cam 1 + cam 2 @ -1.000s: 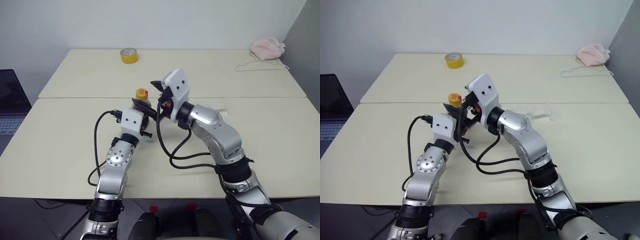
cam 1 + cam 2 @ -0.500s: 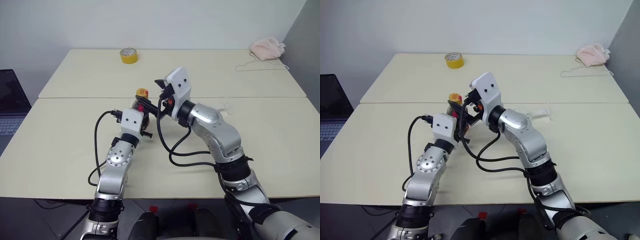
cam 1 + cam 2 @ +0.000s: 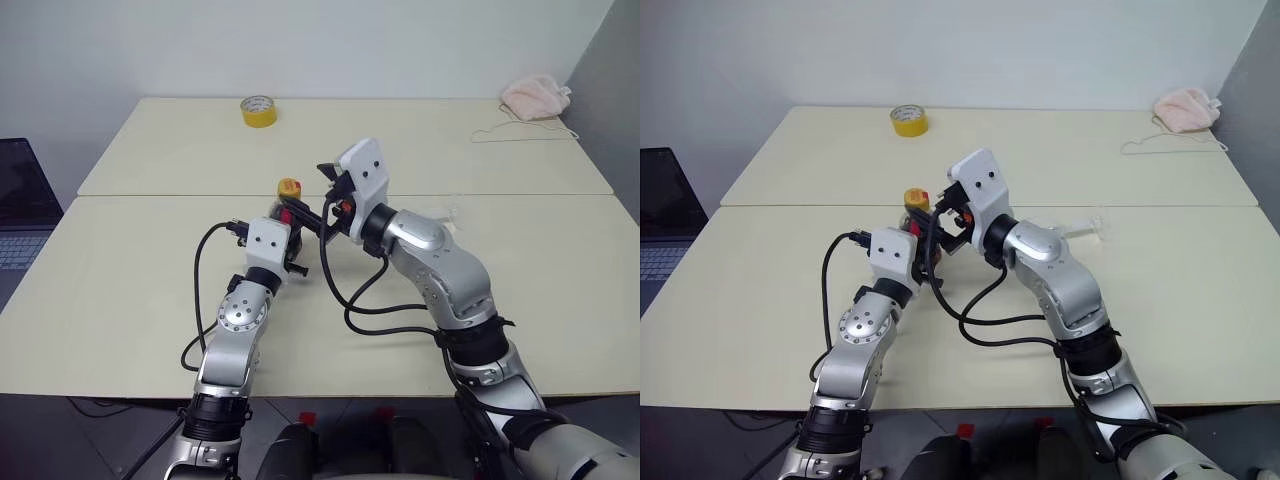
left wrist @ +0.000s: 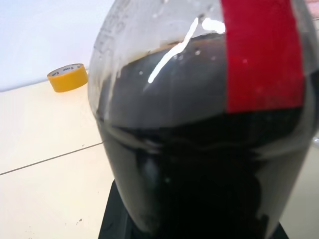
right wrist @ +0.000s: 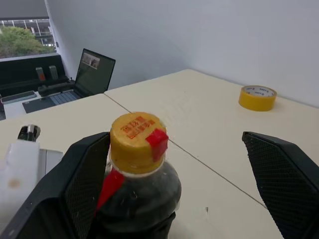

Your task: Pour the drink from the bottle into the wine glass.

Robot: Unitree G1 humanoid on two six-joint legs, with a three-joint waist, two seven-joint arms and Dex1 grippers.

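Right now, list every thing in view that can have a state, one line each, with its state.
bottle: upright, held at the body, partly full of dark drink
yellow cap: still on the bottle
left pincer: shut on the bottle
right pincer: open, its fingers on either side of the cap, not touching it
wine glass: on the table, empty as far as can be told
tape roll: lying flat at the far edge
laptop: lid open
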